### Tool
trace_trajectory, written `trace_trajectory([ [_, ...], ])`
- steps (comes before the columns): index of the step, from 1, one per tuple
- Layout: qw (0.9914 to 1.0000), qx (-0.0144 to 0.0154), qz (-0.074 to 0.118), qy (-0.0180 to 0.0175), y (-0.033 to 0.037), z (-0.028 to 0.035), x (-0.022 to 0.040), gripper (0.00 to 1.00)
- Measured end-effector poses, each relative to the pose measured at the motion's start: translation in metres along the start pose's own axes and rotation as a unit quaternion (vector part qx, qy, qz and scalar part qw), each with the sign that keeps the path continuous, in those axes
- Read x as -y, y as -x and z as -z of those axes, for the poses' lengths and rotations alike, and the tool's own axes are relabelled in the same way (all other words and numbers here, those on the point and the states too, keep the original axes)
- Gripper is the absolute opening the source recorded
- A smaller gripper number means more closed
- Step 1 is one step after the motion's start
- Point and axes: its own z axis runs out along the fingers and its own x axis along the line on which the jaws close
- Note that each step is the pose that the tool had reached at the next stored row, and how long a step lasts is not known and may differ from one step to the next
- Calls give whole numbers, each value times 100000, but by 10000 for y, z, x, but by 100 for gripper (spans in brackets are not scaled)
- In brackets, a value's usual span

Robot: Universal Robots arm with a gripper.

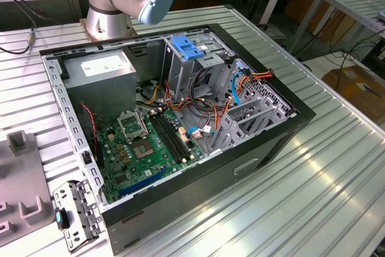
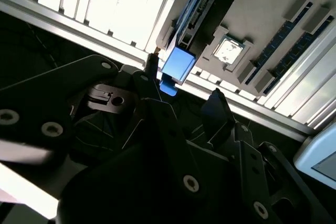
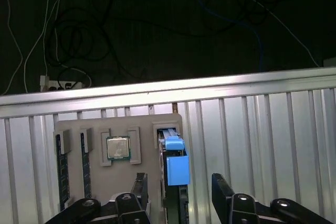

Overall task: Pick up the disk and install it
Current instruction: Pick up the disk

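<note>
On the ribbed metal table (image 1: 313, 197), at the edge on the exterior view's left, lies a grey parts tray (image 1: 24, 173) w/ a small metal bracket (image 1: 75, 215) just beside it, nr the front corner. Mid-table sits an open PC case (image 1: 295, 118): grey power supply (image 1: 102, 70) at its far-left corner, green motherboard (image 1: 150, 148) on the floor of the case, blue latch (image 1: 187, 49) atop the drive cage toward the far side, orange and blue cables (image 1: 240, 85) by the bays on the right. The arm's base (image 1: 108, 10) stands at the table's far edge.

In the first wrist view a grey holder (image 3: 97, 182) lies against the table edge, dark floor w/ cables beyond. Across it: memory sticks (image 3: 62, 171), then a processor chip (image 3: 118, 148), then the disk (image 3: 176, 166), standing on edge in its slot, blue rail up.

The gripper (image 3: 179, 182) is spread wide, one of its black fingers (image 3: 140, 190) on each side of the disk, both apart from it; nothing gripped. The second wrist view agrees: disk (image 2: 202, 9) in the holder (image 2: 252, 19) beside the chip (image 2: 228, 50), gripper (image 2: 184, 80) nr the disk's blue end tab.
</note>
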Motion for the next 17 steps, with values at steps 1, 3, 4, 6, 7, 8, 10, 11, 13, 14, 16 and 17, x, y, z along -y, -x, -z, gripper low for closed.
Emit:
trace_trajectory([
  [1, 100000, 0, 17, 2, 0, 0, 0, 60],
  [3, 100000, -2, 18, 1, 0, 0, 0, 60],
  [4, 100000, 0, 18, 1, 0, 0, 0, 60],
  [6, 100000, -2, 21, 0, 0, 0, 0, 60],
  [7, 100000, -6, 22, 1, 0, 0, 0, 60],
  [8, 100000, -12, 40, 3, 0, 0, 0, 60],
  [10, 100000, -17, 130, 1, 1, -1, 0, 60],
  [11, 100000, -23, 250, 0, 10, -2, -1, 60],
  [13, 99999, -30, 521, 3, 13, -10, -1, 60],
  [14, 99998, -33, 584, 7, 13, -14, -1, 60],
  [16, 99996, -26, 946, 5, 12, -34, -5, 60],
  [17, 99991, -21, 1376, 9, 11, -47, -7, 60],
])
